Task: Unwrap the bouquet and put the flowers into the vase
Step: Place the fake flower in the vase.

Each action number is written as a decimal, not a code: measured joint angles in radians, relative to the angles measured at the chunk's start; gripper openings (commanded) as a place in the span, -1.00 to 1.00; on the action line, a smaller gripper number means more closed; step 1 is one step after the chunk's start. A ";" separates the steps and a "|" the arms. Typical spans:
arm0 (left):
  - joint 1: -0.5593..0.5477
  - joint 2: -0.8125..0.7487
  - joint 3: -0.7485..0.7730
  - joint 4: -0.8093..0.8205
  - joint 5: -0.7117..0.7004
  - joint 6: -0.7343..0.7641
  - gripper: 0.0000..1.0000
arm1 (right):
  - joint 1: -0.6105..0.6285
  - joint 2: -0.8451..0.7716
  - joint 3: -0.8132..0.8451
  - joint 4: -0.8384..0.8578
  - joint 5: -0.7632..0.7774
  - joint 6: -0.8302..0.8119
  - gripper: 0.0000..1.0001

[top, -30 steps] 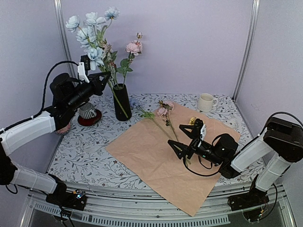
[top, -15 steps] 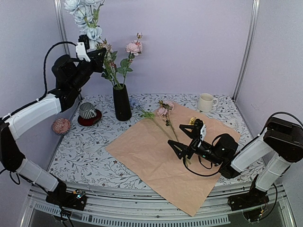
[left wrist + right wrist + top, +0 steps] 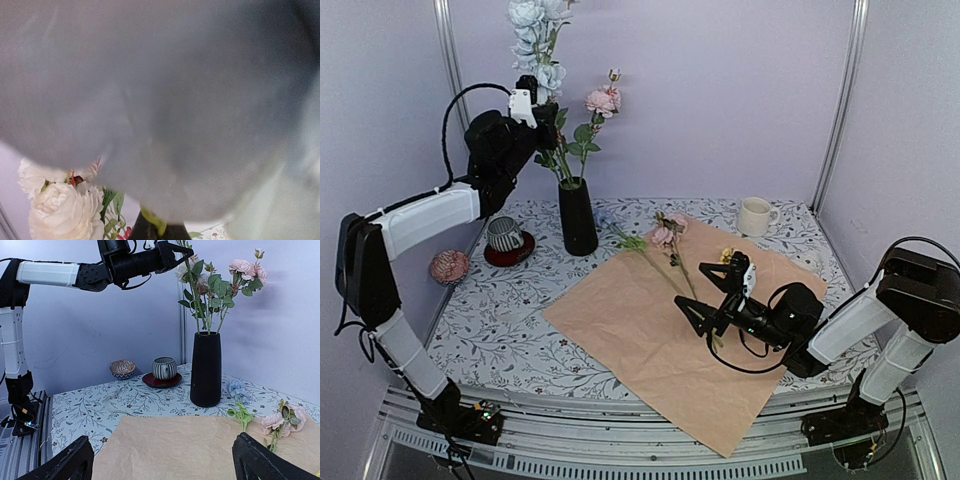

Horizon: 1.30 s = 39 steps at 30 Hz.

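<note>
**Overhead view.** We see the left gripper (image 3: pixel 546 112) raised high above the vase (image 3: pixel 578 216). It is clenched on the stem of the pale blue flowers (image 3: pixel 533 30). Their blooms stand above the gripper, and the stem runs down to the vase mouth. The pink flowers (image 3: pixel 602 100) stand in the same vase, leaning to the right.

The vase is upright on the table (image 3: pixel 490 330) at the back left, just beyond the far left edge of the paper (image 3: pixel 650 340), which lies spread flat.

The right gripper (image 3: pixel 703 297) hangs low over the paper with its jaws spread wide, grasping nothing. The loose flowers (image 3: pixel 668 233) lie on the far part of the paper, with their green stems pointing towards this gripper. A yellow cluster (image 3: pixel 727 255) lies just beside it.

The mug (image 3: pixel 755 216) stands at the back right, well apart from the vase. To the left of the vase, the striped cup (image 3: pixel 505 233) sits on a saucer (image 3: pixel 510 258), with a bowl (image 3: pixel 449 266) further left.

**Right wrist view.** We note a blue bloom (image 3: pixel 239 389) lying on the table between the vase and the paper.

**Left wrist view.** Most of the field is a grey blur. A white bloom (image 3: pixel 65 210) shows at the lower left, and the dark tips of the gripper show at the bottom edge.
</note>
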 measured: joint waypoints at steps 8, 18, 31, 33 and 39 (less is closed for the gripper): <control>0.002 0.109 0.132 -0.091 -0.039 0.035 -1.00 | 0.000 0.000 0.000 0.000 0.000 -0.001 0.97; 0.003 0.211 0.227 -0.365 -0.092 -0.051 -1.00 | 0.000 0.000 0.000 0.000 -0.001 -0.001 0.97; 0.004 0.237 0.230 -0.544 -0.081 -0.151 0.01 | 0.000 0.001 0.000 -0.001 -0.001 0.000 0.97; 0.004 0.237 0.230 -0.551 -0.072 -0.161 0.07 | 0.000 0.001 0.000 -0.001 -0.001 0.000 0.97; 0.004 0.207 0.190 -0.555 -0.047 -0.185 0.22 | 0.000 0.001 0.000 -0.001 -0.001 0.000 0.97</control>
